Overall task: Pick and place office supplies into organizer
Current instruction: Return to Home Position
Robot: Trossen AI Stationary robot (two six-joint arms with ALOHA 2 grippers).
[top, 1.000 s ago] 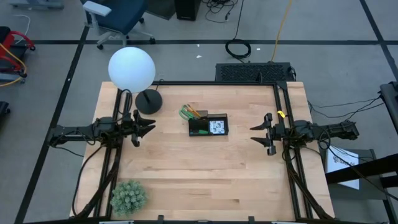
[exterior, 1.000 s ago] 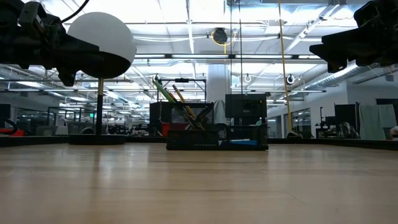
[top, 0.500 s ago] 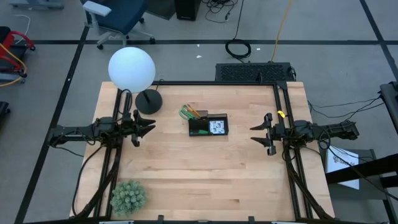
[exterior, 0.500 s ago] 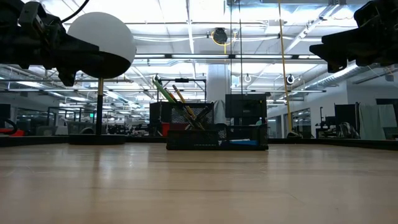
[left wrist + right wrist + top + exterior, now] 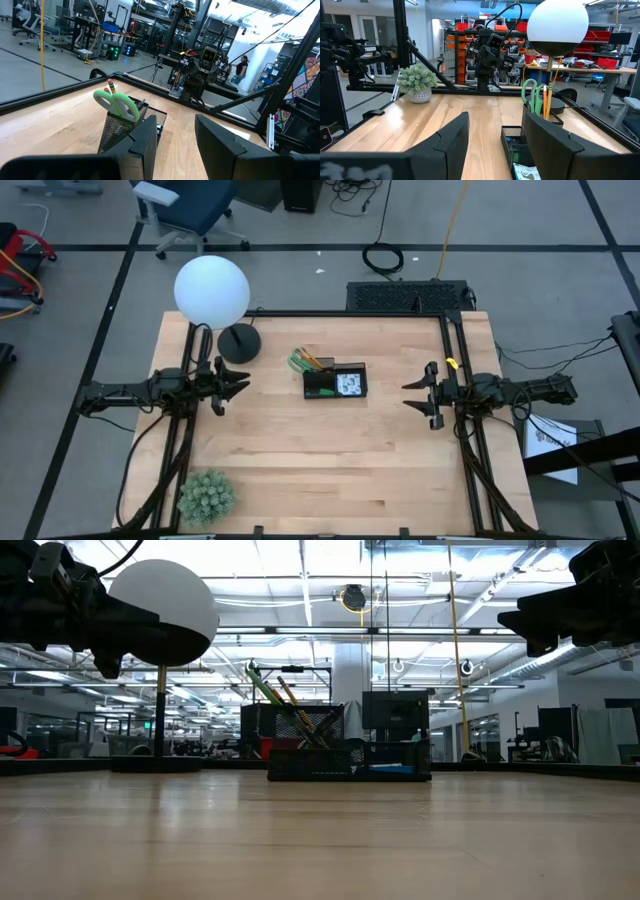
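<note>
The black mesh organizer (image 5: 335, 382) stands on the table a little beyond its middle. Green-handled scissors (image 5: 119, 103) and orange pencils (image 5: 546, 101) stick up out of its tall cup at the left end; a white-and-blue item lies in its tray (image 5: 349, 384). My left gripper (image 5: 235, 388) hovers open at the table's left edge, pointing level toward the organizer. My right gripper (image 5: 418, 394) hovers open at the right edge, facing it. Both are well clear of the organizer and hold nothing.
A white globe lamp (image 5: 211, 291) on a round black base (image 5: 239, 343) stands at the far left corner. A fuzzy green plant ball (image 5: 206, 496) sits at the near left corner. Bare wood lies between the grippers and in front of the organizer.
</note>
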